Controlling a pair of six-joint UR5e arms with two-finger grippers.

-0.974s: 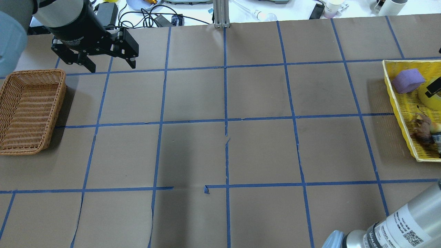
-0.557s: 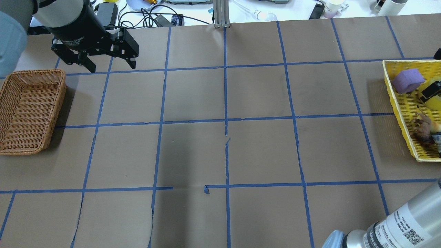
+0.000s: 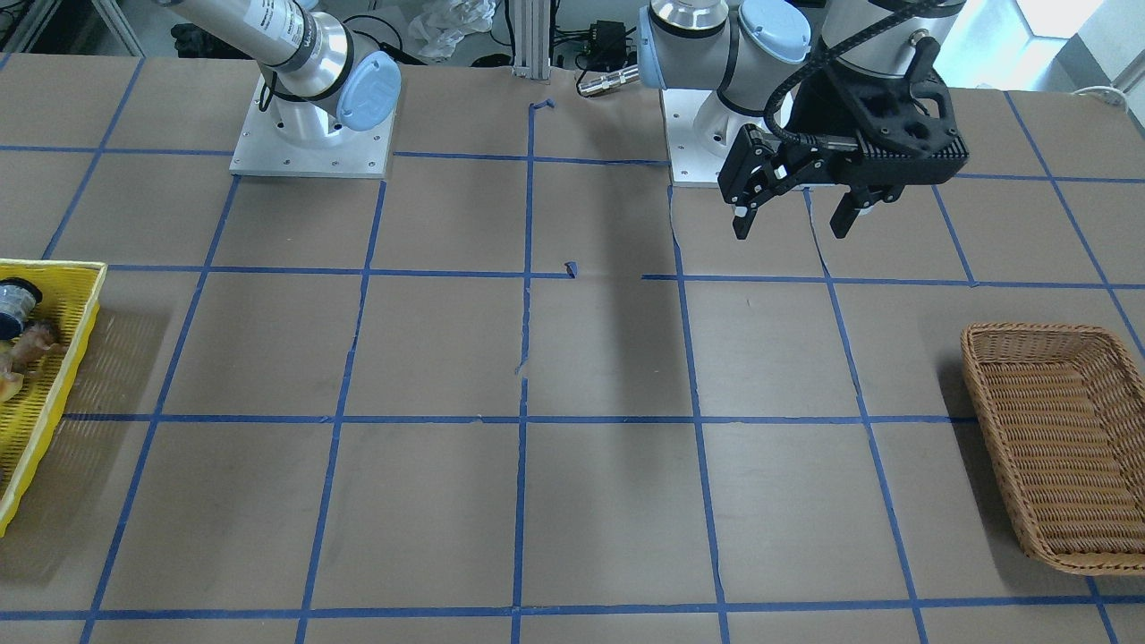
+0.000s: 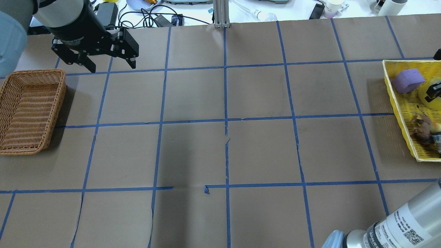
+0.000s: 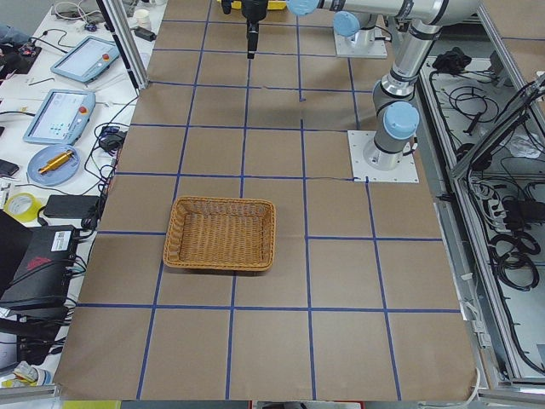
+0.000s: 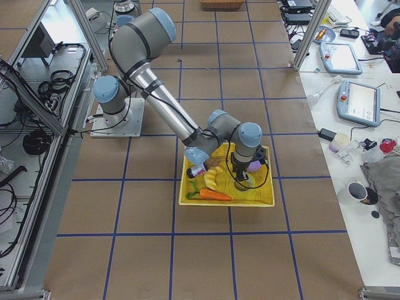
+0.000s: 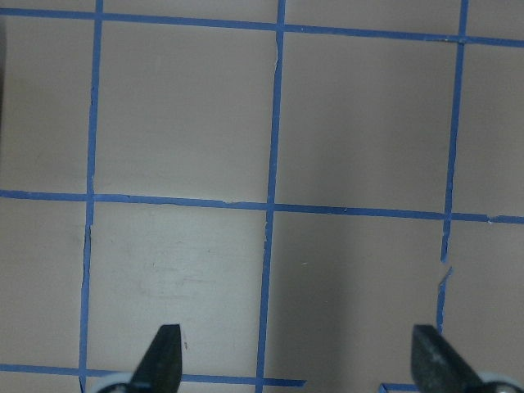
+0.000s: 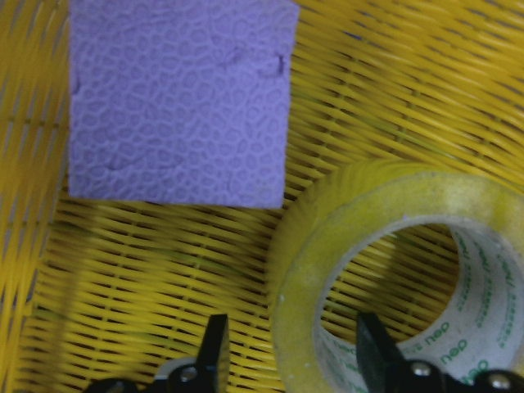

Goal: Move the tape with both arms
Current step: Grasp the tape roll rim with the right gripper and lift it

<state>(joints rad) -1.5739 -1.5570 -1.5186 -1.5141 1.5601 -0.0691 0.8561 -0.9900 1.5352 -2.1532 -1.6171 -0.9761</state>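
— Front-facing view, entries?
— Left gripper (image 3: 791, 231): fingers spread wide, nothing between them, hung above the brown table (image 3: 447, 358). Wicker basket (image 3: 984, 385) at right, yellow tray (image 3: 54, 394) at the left edge.
— Overhead?
— Tape (image 4: 423, 100): lay in the tray's far half, just beside a purple sponge (image 4: 407, 80). The right gripper (image 4: 433, 92), mostly out of frame, overlapped it. Label print (image 4: 403, 227) on the right arm was too small to read.
— Side views?
— Left end: basket on the near half of the table. Right end: right arm reached down into the tray, near a carrot (image 6: 215, 195).
— Wrist cameras?
— Left: two fingertips apart over blue grid lines (image 7: 270, 205). Right: fingers parted, one finger (image 8: 214, 348) outside the roll and one inside the core, straddling its wall without clamping. Core printed "neo" (image 8: 454, 354).
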